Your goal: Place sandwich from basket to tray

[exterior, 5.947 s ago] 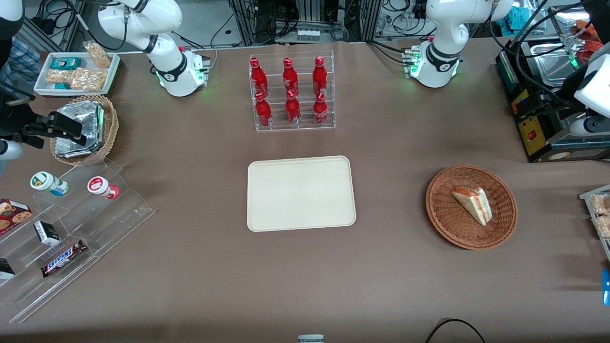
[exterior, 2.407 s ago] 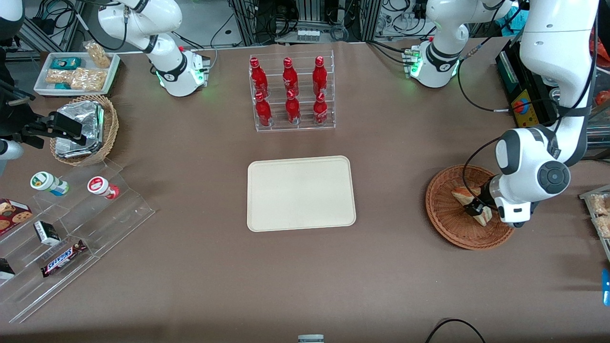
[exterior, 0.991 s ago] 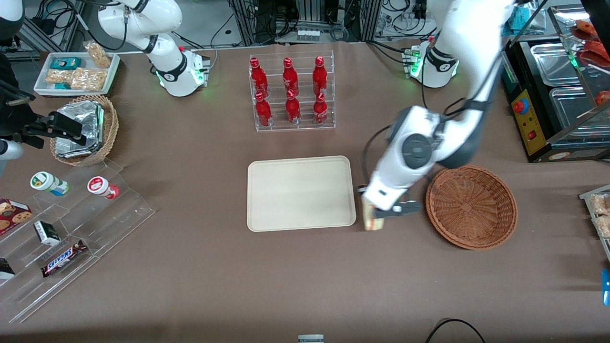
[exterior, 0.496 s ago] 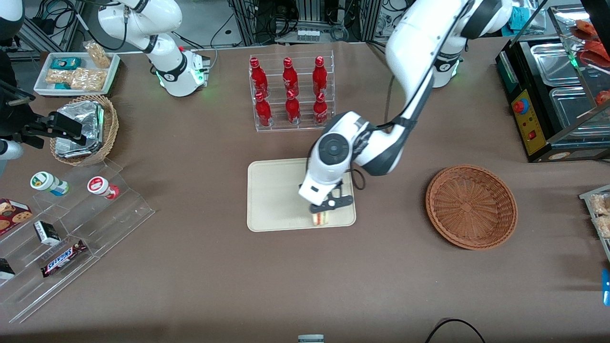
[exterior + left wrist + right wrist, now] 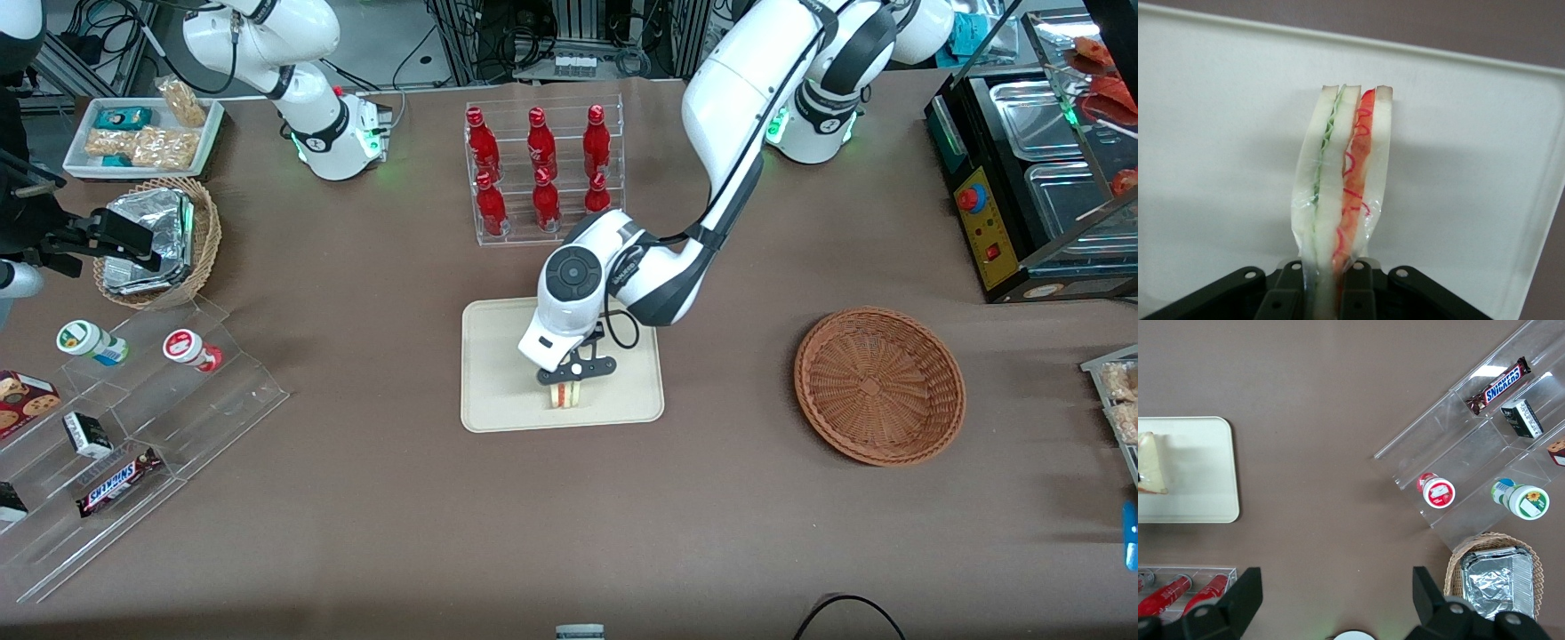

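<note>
Here the gripper is clamped narrowly on the sandwich, its black fingers pinching the wrapped wedge at one end so that the bread and the red and green filling layers stand edge-on to the wrist camera. The sandwich hangs over the tray, toward the edge nearer the front camera, with the cream surface showing all round it in the wrist view; whether its lower end already touches the tray cannot be told. The basket lies well apart toward the working arm's end of the table, with nothing in it. The carry looks finished and the placing step is in hand. The next move seems to call for lowering until the sandwich rests on the tray, then opening the fingers and lifting straight up so the wrap does not drag the wedge along.
</note>
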